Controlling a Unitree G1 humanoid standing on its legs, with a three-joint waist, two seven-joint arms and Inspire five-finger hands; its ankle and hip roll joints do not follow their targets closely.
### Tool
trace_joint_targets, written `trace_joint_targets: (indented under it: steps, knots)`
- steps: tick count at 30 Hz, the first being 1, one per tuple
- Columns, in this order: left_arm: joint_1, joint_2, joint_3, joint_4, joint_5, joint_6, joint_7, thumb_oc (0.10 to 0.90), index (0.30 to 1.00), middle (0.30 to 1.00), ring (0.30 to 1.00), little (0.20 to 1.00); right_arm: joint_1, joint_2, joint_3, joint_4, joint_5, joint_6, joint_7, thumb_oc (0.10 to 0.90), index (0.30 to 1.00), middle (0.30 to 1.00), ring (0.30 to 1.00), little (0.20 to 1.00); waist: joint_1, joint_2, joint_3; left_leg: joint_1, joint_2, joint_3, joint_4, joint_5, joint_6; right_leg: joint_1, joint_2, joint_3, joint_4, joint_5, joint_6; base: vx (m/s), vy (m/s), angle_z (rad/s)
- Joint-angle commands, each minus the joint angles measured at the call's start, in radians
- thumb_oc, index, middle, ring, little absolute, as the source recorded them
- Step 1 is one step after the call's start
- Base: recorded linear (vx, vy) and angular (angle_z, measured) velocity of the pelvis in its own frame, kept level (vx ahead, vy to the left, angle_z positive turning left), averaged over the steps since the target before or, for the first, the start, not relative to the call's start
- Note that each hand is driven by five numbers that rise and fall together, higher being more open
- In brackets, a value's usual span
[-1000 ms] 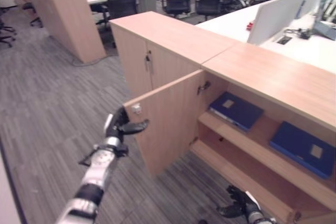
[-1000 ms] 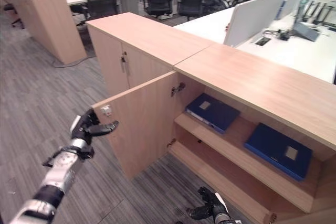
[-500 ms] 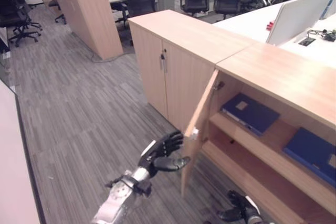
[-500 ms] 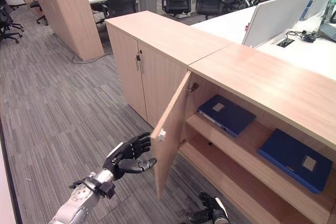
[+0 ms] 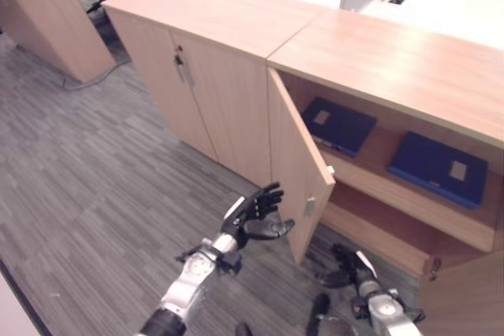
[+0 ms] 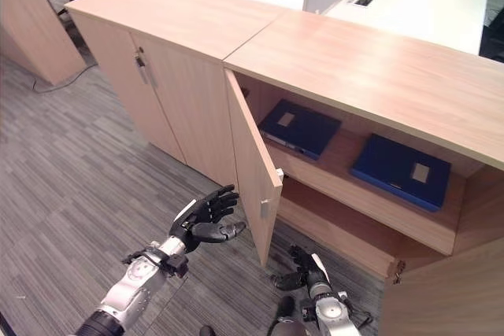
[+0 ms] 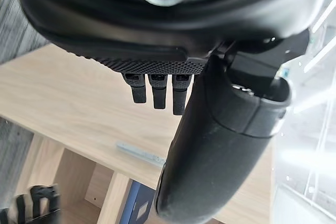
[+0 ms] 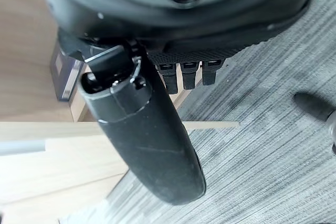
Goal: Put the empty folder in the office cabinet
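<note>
**Trainee:** Where do things stand with the folder?

**Coach:** Look at the upper shelf (image 6: 370,198) of the office cabinet (image 6: 354,68). You have two blue folders lying flat there: the left folder (image 6: 299,127) and the right folder (image 6: 400,171), well apart from each other. Neither hand carries anything, so, as I judge it, what's left for you is the door (image 6: 256,167).

**Trainee:** And my hands?

**Coach:** Your left hand (image 6: 206,218) hovers just beside the door's outer face, fingers spread and loosely straight, holding nothing and not touching the wood. Your right hand (image 6: 303,269) hangs low over the carpet (image 6: 71,186) in front of the lower shelf (image 6: 339,234), fingers relaxed and mostly open, also empty.

**Trainee:** How do I close it cleanly?

**Coach:** The door is already partly closed, slanting in across the cabinet front. Lay your left palm flat on its outer face near the free edge, away from the hinge, and push in one steady arc. Don't hook your fingers round the edge, or they may get pinched against the frame. Your right hand sits near the door's sweep, so draw it back towards you first.
</note>
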Motion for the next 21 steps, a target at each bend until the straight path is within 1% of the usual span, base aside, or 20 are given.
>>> trace_joint_targets:
  steps: [1, 2, 3, 4, 5, 6, 7, 8, 9, 10, 11, 12, 13, 14, 15, 16, 17, 19, 20, 21]
  knots:
    - [-0.119, -0.037, 0.047, 0.008, 0.009, -0.093, 0.037, 0.8, 0.9, 0.9, 0.9, 0.9, 0.0, -0.055, -0.012, -0.058, 0.007, -0.052, -0.004, 0.8, 0.9, 0.9, 0.9, 0.9, -0.04, -0.003, -0.047, 0.05, 0.012, -0.057, 0.105, -0.151, -0.012, 0.034, 0.032, 0.073, -0.009, -0.066, 0.045, 0.11, -0.18, -0.37]
    - [-0.125, -0.041, 0.061, 0.033, 0.006, -0.095, 0.046, 0.8, 0.9, 0.9, 0.9, 0.9, 0.008, -0.062, -0.012, -0.062, 0.014, -0.054, 0.002, 0.8, 0.9, 0.9, 0.9, 0.9, -0.052, -0.002, -0.048, 0.046, 0.03, -0.045, 0.146, -0.152, -0.024, 0.045, 0.05, 0.09, -0.024, -0.076, 0.035, 0.1, -0.191, -0.66]
    - [-0.136, -0.043, 0.076, 0.06, 0.006, -0.099, 0.062, 0.8, 0.9, 0.9, 0.9, 0.9, 0.018, -0.071, -0.014, -0.073, 0.022, -0.055, 0.007, 0.8, 0.9, 0.9, 0.9, 0.9, -0.06, -0.003, -0.045, 0.027, 0.062, -0.026, 0.207, -0.137, -0.044, 0.062, 0.069, 0.101, -0.044, -0.086, 0.025, 0.09, -0.221, -0.8]
    - [-0.162, -0.038, 0.09, 0.092, 0.015, -0.103, 0.082, 0.8, 0.9, 0.9, 0.9, 0.9, 0.026, -0.08, -0.02, -0.079, 0.03, -0.06, 0.004, 0.8, 0.9, 0.9, 0.9, 0.9, -0.071, -0.009, -0.039, -0.002, 0.113, -0.007, 0.31, -0.077, -0.077, 0.081, 0.084, 0.111, -0.063, -0.09, 0.01, 0.08, -0.245, -0.88]
    - [-0.183, -0.037, 0.1, 0.125, 0.019, -0.104, 0.102, 0.8, 0.9, 0.9, 0.9, 0.9, 0.041, -0.091, -0.023, -0.088, 0.037, -0.06, 0.004, 0.8, 0.9, 0.9, 0.9, 0.9, -0.077, -0.015, -0.03, -0.033, 0.157, -0.004, 0.395, -0.025, -0.098, 0.102, 0.105, 0.123, -0.084, -0.095, -0.009, 0.08, -0.249, -0.69]
    - [-0.205, -0.032, 0.124, 0.164, 0.029, -0.111, 0.126, 0.8, 0.9, 0.9, 0.9, 0.9, 0.044, -0.101, -0.024, -0.089, 0.04, -0.06, 0.002, 0.8, 0.9, 0.9, 0.9, 0.9, -0.079, -0.017, -0.02, -0.053, 0.186, -0.017, 0.476, 0.019, -0.113, 0.126, 0.13, 0.141, -0.109, -0.099, -0.026, 0.09, -0.161, -0.55]
    - [-0.22, -0.014, 0.145, 0.207, 0.039, -0.114, 0.149, 0.8, 0.9, 0.9, 0.9, 0.9, 0.042, -0.115, -0.024, -0.087, 0.046, -0.06, -0.002, 0.8, 0.9, 0.9, 0.9, 0.9, -0.08, -0.025, -0.017, -0.065, 0.185, -0.04, 0.505, 0.042, -0.112, 0.142, 0.139, 0.17, -0.131, -0.099, -0.032, 0.1, -0.069, -0.65]
    - [-0.234, -0.006, 0.167, 0.239, 0.03, -0.117, 0.166, 0.8, 0.9, 0.9, 0.9, 0.9, 0.044, -0.122, -0.024, -0.095, 0.048, -0.058, -0.001, 0.8, 0.9, 0.9, 0.9, 0.9, -0.077, -0.028, -0.017, -0.076, 0.167, -0.074, 0.494, 0.03, -0.104, 0.151, 0.141, 0.199, -0.15, -0.096, -0.026, 0.15, 0.041, -1.19]
    - [-0.254, 0.003, 0.193, 0.28, 0.015, -0.121, 0.185, 0.8, 0.9, 0.9, 0.9, 0.9, 0.045, -0.13, -0.021, -0.1, 0.051, -0.057, 0.0, 0.8, 0.9, 0.9, 0.9, 0.9, -0.072, -0.03, -0.021, -0.091, 0.135, -0.117, 0.452, 0.003, -0.093, 0.158, 0.137, 0.237, -0.164, -0.094, -0.011, 0.11, 0.066, -1.46]
    - [-0.256, 0.004, 0.193, 0.281, 0.014, -0.122, 0.185, 0.8, 0.9, 0.9, 0.9, 0.9, 0.044, -0.13, -0.021, -0.101, 0.052, -0.056, 0.0, 0.8, 0.9, 0.9, 0.9, 0.9, -0.072, -0.033, -0.023, -0.091, 0.132, -0.114, 0.447, 0.007, -0.091, 0.155, 0.134, 0.238, -0.164, -0.092, -0.01, 0.28, 0.177, -1.24]
    - [-0.314, 0.041, 0.233, 0.363, -0.007, -0.139, 0.219, 0.8, 0.9, 0.9, 0.9, 0.9, 0.033, -0.144, -0.016, -0.095, 0.058, -0.061, 0.002, 0.8, 0.9, 0.9, 0.9, 0.9, -0.062, -0.029, -0.028, -0.096, 0.091, -0.205, 0.319, -0.061, -0.078, 0.167, 0.13, 0.315, -0.172, -0.1, 0.022, 0.3, 0.194, -0.88]
    - [-0.345, 0.065, 0.251, 0.401, -0.021, -0.146, 0.23, 0.8, 0.9, 0.9, 0.9, 0.9, 0.022, -0.15, -0.013, -0.087, 0.061, -0.064, 0.001, 0.8, 0.9, 0.9, 0.9, 0.9, -0.053, -0.024, -0.031, -0.098, 0.076, -0.256, 0.24, -0.053, -0.081, 0.168, 0.131, 0.35, -0.172, -0.102, 0.033, 0.43, 0.247, -1.01]
    - [-0.37, 0.092, 0.276, 0.437, -0.033, -0.153, 0.243, 0.8, 0.9, 0.9, 0.9, 0.9, 0.019, -0.156, -0.012, -0.07, 0.065, -0.067, -0.002, 0.8, 0.9, 0.9, 0.9, 0.9, -0.04, -0.017, -0.029, -0.111, 0.061, -0.328, 0.179, -0.036, -0.084, 0.178, 0.138, 0.386, -0.172, -0.109, 0.038, 0.34, 0.145, -1.26]
    - [-0.388, 0.121, 0.29, 0.47, -0.034, -0.155, 0.247, 0.8, 0.9, 0.9, 0.9, 0.9, 0.01, -0.162, -0.012, -0.053, 0.067, -0.072, -0.005, 0.8, 0.9, 0.9, 0.9, 0.9, -0.021, -0.011, -0.028, -0.134, 0.033, -0.416, 0.13, -0.011, -0.084, 0.189, 0.149, 0.419, -0.171, -0.12, 0.037, 0.36, 0.1, -1.37]
    - [-0.428, 0.189, 0.319, 0.532, -0.038, -0.161, 0.258, 0.8, 0.9, 0.9, 0.9, 0.9, -0.003, -0.173, -0.012, -0.039, 0.068, -0.077, -0.005, 0.8, 0.9, 0.9, 0.9, 0.9, -0.013, -0.007, -0.029, -0.163, 0.019, -0.498, 0.083, 0.016, -0.093, 0.191, 0.166, 0.465, -0.165, -0.128, 0.037, 0.23, 0.045, -1.2]
    - [-0.431, 0.191, 0.319, 0.535, -0.039, -0.162, 0.257, 0.8, 0.9, 0.9, 0.9, 0.9, -0.005, -0.173, -0.011, -0.038, 0.068, -0.076, -0.005, 0.8, 0.9, 0.9, 0.9, 0.9, -0.012, -0.009, -0.026, -0.16, 0.018, -0.496, 0.08, 0.017, -0.093, 0.193, 0.165, 0.466, -0.164, -0.129, 0.037, 0.15, 0.046, -1.21]
    - [-0.457, 0.221, 0.33, 0.556, -0.036, -0.161, 0.248, 0.8, 0.9, 0.9, 0.9, 0.9, 0.005, -0.169, -0.014, -0.03, 0.072, -0.075, 0.007, 0.8, 0.9, 0.9, 0.9, 0.9, -0.021, 0.0, -0.032, -0.133, 0.022, -0.482, 0.042, 0.009, -0.091, 0.194, 0.173, 0.482, -0.165, -0.132, 0.041, 0.11, 0.099, -1.37]
    - [-0.477, 0.274, 0.347, 0.583, 0.004, -0.154, 0.249, 0.8, 0.9, 0.9, 0.9, 0.9, 0.029, -0.166, -0.019, -0.031, 0.062, -0.078, 0.027, 0.8, 0.9, 0.9, 0.9, 0.9, -0.041, 0.012, -0.056, -0.086, 0.018, -0.456, 0.021, 0.003, -0.078, 0.191, 0.169, 0.51, -0.161, -0.131, 0.05, 0.2, 0.201, -1.13]
    - [-0.476, 0.299, 0.355, 0.585, 0.015, -0.156, 0.248, 0.8, 0.9, 0.9, 0.9, 0.9, 0.038, -0.165, -0.021, -0.036, 0.058, -0.079, 0.033, 0.8, 0.9, 0.9, 0.9, 0.9, -0.044, 0.009, -0.067, -0.074, 0.015, -0.441, 0.014, -0.002, -0.074, 0.188, 0.164, 0.523, -0.156, -0.129, 0.053, 0.23, 0.244, -0.81]
    - [-0.469, 0.327, 0.37, 0.599, 0.021, -0.156, 0.24, 0.8, 0.9, 0.9, 0.9, 0.9, 0.044, -0.156, -0.018, -0.034, 0.058, -0.079, 0.042, 0.8, 0.9, 0.9, 0.9, 0.9, -0.05, 0.0, -0.083, -0.051, 0.008, -0.402, 0.006, -0.007, -0.067, 0.175, 0.155, 0.552, -0.141, -0.123, 0.063, 0.16, 0.159, -0.7]
